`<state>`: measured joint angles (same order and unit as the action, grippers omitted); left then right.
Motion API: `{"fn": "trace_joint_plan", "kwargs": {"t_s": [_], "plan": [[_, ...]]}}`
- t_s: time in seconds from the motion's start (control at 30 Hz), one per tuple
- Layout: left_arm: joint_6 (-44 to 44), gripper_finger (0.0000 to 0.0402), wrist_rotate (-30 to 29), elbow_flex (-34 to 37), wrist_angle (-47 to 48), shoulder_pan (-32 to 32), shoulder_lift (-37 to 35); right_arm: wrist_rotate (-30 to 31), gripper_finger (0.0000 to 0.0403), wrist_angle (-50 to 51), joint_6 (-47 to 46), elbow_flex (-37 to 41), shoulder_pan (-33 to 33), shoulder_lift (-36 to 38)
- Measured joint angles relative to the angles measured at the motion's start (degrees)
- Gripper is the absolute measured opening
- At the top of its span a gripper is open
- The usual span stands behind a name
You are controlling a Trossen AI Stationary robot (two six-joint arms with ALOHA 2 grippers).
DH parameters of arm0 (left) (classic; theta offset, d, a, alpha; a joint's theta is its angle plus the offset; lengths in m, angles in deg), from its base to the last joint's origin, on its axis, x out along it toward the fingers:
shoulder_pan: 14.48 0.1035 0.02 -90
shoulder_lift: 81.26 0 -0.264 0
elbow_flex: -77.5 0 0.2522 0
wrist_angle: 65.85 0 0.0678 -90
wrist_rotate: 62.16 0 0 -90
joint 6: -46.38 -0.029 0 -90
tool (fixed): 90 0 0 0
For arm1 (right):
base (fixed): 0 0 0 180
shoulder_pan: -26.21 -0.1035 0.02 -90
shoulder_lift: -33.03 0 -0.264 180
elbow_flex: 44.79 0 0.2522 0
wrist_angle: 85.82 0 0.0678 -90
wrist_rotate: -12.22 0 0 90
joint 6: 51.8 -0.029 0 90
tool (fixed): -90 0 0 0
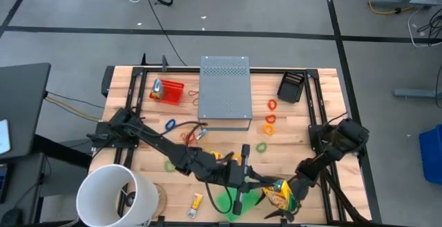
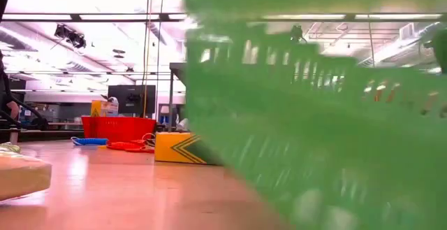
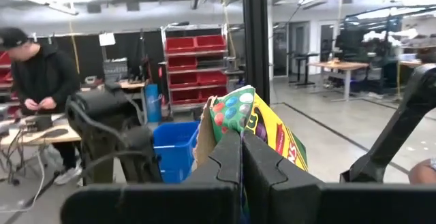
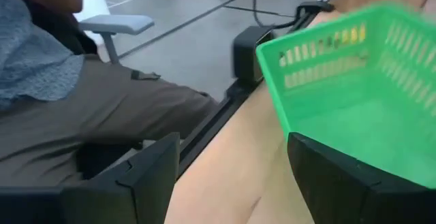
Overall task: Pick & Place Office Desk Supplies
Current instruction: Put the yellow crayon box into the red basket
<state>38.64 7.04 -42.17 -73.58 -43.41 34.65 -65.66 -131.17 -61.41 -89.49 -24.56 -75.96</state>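
Right now the left gripper (image 1: 257,181) is hanging over the table's (image 1: 318,110) near edge, a little right of the middle, and its jaws are clamped shut on a yellow packet (image 3: 262,125) printed with coloured dots. From the left wrist view that packet is standing up straight between the two fingers (image 3: 228,163). The right gripper (image 1: 289,201) is sitting just beside it, at the near edge, jaws spread wide with nothing between them. Its wrist view is looking past the fingers at a green basket (image 4: 354,81) resting on the wood close to the table edge. From above, the basket (image 1: 235,198) is lying at the near edge under the left arm, and the packet (image 1: 277,191) is showing just right of it, though whether it is over the basket or beside it is hard to tell from here.

Elsewhere, rubber bands are scattered around: orange ones (image 1: 269,119) right of the grey box (image 1: 224,91), a green one (image 1: 261,147) nearer the middle, a blue one (image 1: 170,124) left of the box. A red basket (image 1: 168,92) is sitting toward the far-left corner, a black tray (image 1: 292,86) toward the far-right one. A white bucket (image 1: 114,196) is standing at the near-left corner. A person (image 3: 41,94) is standing in the room beyond.
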Motion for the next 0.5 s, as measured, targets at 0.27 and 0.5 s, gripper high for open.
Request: {"fn": "trace_joint_plan", "kwargs": {"t_s": [0.27,0.5], "plan": [[1.78,0.0003,-2.51,0.07,-4.92,0.48,5.14,2.92,0.0279,-5.12,0.35,4.28,-4.62,0.01],[2.11,0.0002,-3.3,0.07,-5.46,0.21,7.24,3.03,0.0279,-4.98,0.63,4.55,-5.35,0.02]]}}
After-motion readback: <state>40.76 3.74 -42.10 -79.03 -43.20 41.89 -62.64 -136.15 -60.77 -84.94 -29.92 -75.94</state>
